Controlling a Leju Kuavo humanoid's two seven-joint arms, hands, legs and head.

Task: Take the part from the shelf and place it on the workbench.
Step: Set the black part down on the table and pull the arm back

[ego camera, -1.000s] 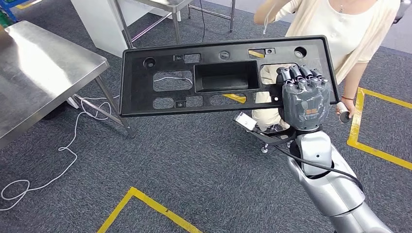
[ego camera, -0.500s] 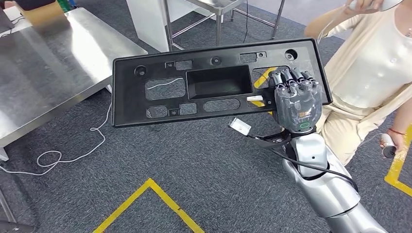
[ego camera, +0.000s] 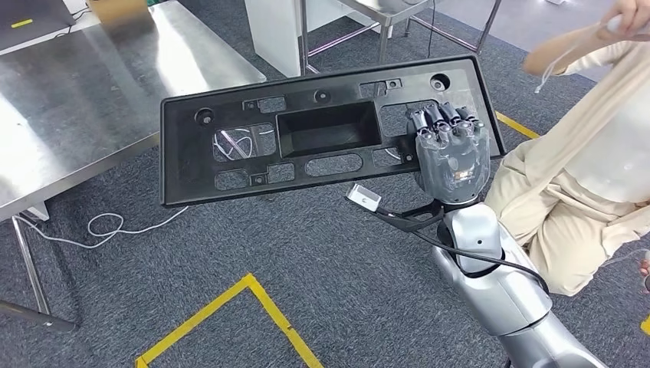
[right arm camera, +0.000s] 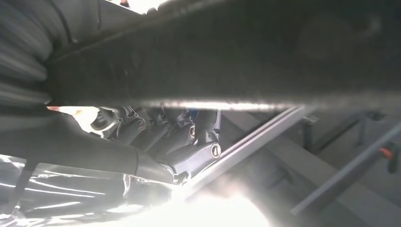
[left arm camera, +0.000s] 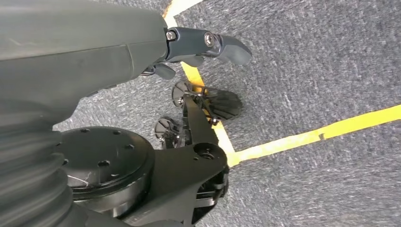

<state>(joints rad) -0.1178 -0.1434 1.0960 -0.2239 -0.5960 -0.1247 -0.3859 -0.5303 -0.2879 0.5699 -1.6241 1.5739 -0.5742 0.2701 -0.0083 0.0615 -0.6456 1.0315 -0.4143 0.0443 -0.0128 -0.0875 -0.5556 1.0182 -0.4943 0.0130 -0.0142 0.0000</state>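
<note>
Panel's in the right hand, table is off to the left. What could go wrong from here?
1. The right hand grips the black panel at one end only; the long free end could sag or twist out of the fingers.
2. A person sits close beside the right arm; a swing could hit them.
3. The panel's far end may clip the steel table edge if it comes in low.

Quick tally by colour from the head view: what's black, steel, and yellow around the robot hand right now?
Black: 1, the part, held by the right robot hand.
Steel: 2, the workbench and a table frame behind.
Yellow: 2, floor tape corner and a tape strip.
Total: 5.
</note>
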